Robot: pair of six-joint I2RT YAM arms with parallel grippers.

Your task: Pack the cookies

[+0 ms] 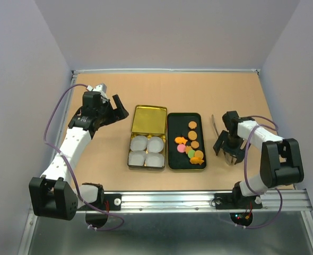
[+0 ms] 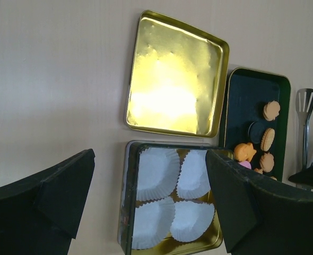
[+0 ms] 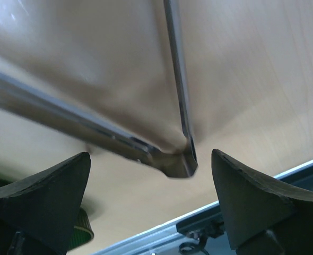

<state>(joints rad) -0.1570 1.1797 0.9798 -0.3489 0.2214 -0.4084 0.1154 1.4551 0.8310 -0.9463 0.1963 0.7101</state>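
Note:
The cookies (image 1: 191,143) lie loose in a black oblong tray (image 1: 176,125): round orange-brown ones, orange fish shapes, a pink one and a green one. In the left wrist view some cookies (image 2: 268,139) show at the right. Beside the tray an open tin (image 1: 131,154) holds several white paper cups (image 1: 147,151), its gold lid (image 1: 148,119) lying behind it. My left gripper (image 1: 119,110) hangs open to the left of the lid, holding nothing (image 2: 148,159). My right gripper (image 1: 231,153) is open, low over the hinge end of metal tongs (image 3: 175,159), its fingers apart from them.
The tongs (image 1: 214,126) lie on the brown table to the right of the tray, and show in the left wrist view as tongs (image 2: 305,109). A metal rail (image 1: 199,199) runs along the near edge. Grey walls stand on the left, right and back sides.

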